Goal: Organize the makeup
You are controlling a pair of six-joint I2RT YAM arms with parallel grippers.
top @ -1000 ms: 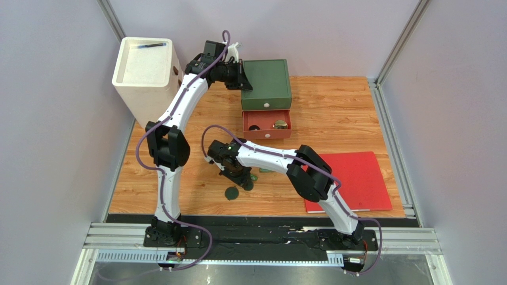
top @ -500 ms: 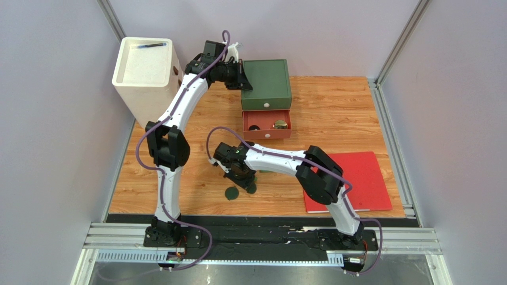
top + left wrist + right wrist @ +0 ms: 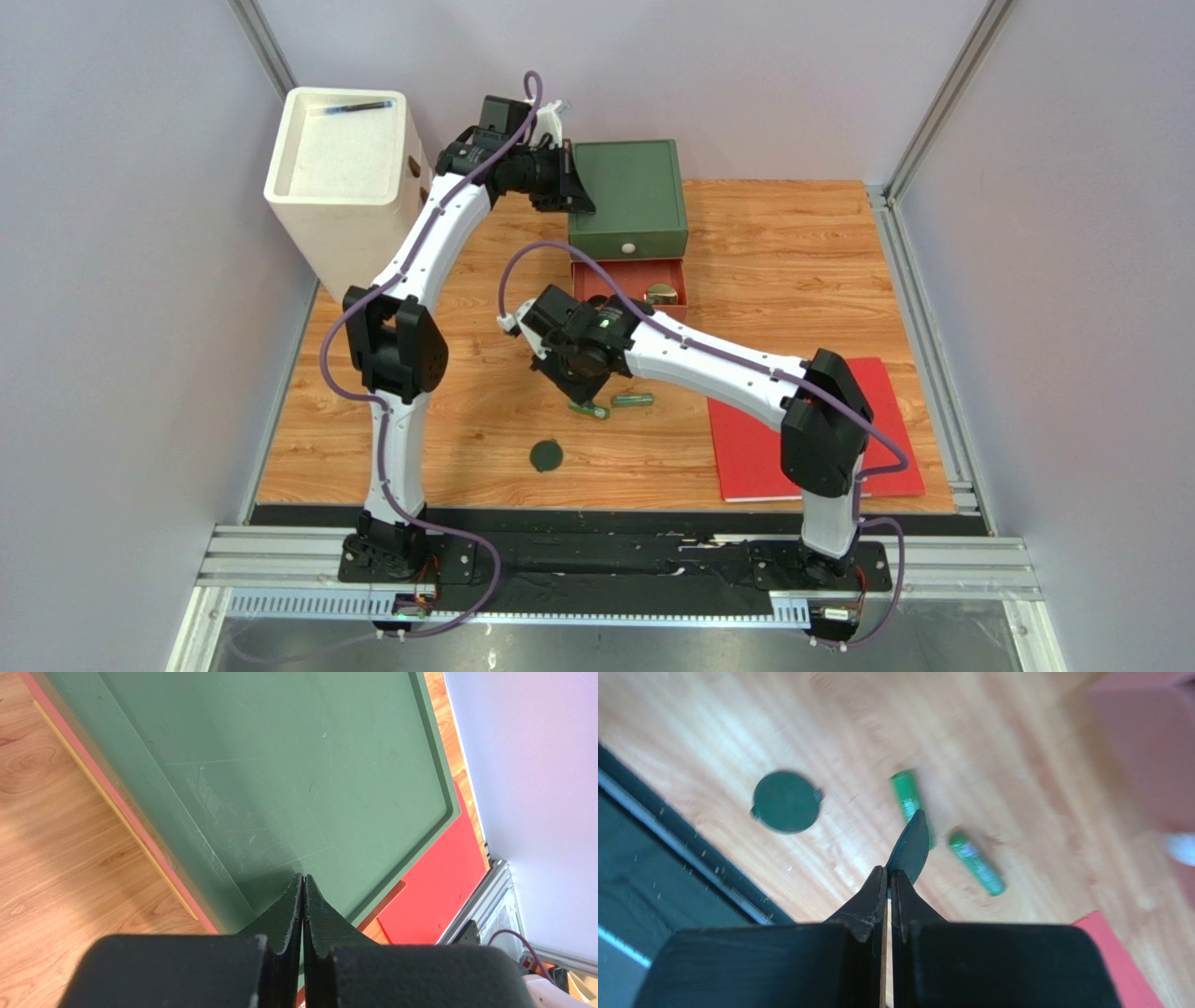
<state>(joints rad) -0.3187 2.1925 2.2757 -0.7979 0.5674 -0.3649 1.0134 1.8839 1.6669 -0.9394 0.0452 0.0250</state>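
Worktop (image 3: 786, 238) of pale wood seen from above, with two white arms reaching over it. The left fingers (image 3: 572, 193) sit at the left edge of a green box (image 3: 631, 189) at the back; from here I cannot tell how far open they are. The right fingers (image 3: 568, 375) hang above the middle of the worktop, and their grip is hidden at this angle. Just in front of them lie two slim green tubes (image 3: 591, 409), near each other. Closer to the arm bases, a round, dark green compact (image 3: 546, 455) lies flat on its own. A red drawer (image 3: 631, 284) stands open under the green box, partly hidden by the right arm, with a small gold-toned piece (image 3: 659, 294) inside. A flat red book (image 3: 842, 420) lies at the right. A white bin (image 3: 344, 175) stands at the back left.

Left wrist view: the left fingers (image 3: 291, 910) are pressed together with nothing between them. Their tips are over the flat panel inside the rim of the green box's top.

Right wrist view, slightly blurred: the right fingers (image 3: 875, 889) are almost closed and pinch a second compact (image 3: 911, 843), also dark green, by its rim. It stands edge-on above the worktop. Below, the first compact lies flat near the black front strip, with two small tabs on its rim. The bright green tubes lie apart from it, one partly behind the second compact.
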